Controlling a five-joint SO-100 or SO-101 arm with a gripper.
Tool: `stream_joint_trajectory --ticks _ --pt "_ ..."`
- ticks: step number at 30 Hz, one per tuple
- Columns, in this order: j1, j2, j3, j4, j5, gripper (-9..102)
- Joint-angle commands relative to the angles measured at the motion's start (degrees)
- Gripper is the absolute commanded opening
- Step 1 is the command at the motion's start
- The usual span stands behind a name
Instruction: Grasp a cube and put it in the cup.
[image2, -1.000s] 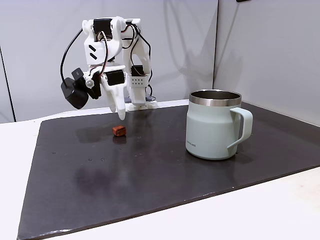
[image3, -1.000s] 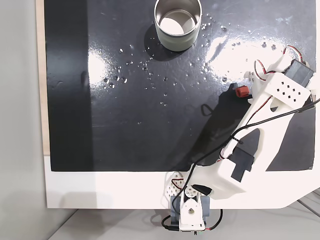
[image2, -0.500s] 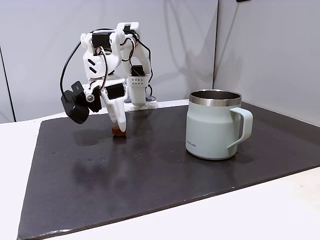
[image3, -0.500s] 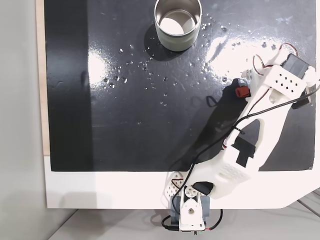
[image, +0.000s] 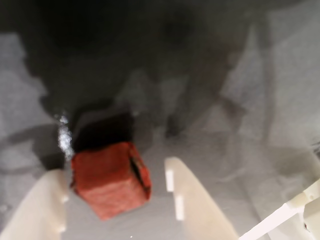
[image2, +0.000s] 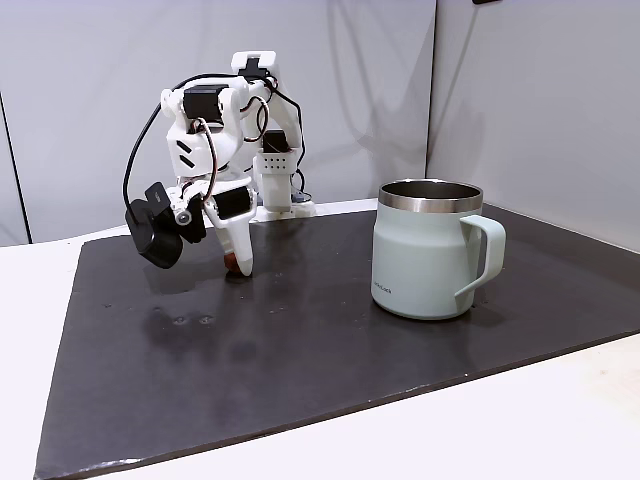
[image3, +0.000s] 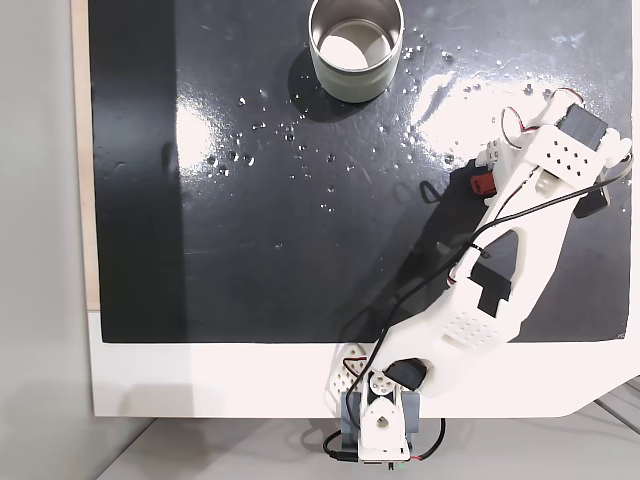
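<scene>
The claw (image: 117, 200) sits low over the dark mat (image2: 330, 330), its jaws spread to either side of the cube (image: 111, 179) — open, not yet pinching, so it can close squarely. Far off from the claw stands the cup (image2: 428, 250), upright, awaiting the drop.

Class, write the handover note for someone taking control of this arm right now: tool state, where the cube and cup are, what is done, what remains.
Tool: open, lowered to the mat, one finger on each side of the cube, not yet closed on it.
Cube: lying on the dark mat, in a fixed view seen at the tool tip.
Cup: upright on the mat, apart from the arm; from above its inside shows no cube.
Done: approach and alignment.
Left: close, lift, carry to the cup, release.
</scene>
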Motion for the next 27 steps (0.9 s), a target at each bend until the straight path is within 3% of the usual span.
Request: stream_joint_trajectory --ticks 1,15,27 --pt "-0.09 0.53 -3.25 0.44 -0.53 19" --pt "0.53 0.62 -3.25 0.97 -0.79 7" --pt "-0.97 9.58 -3.16 4.83 1.05 6"
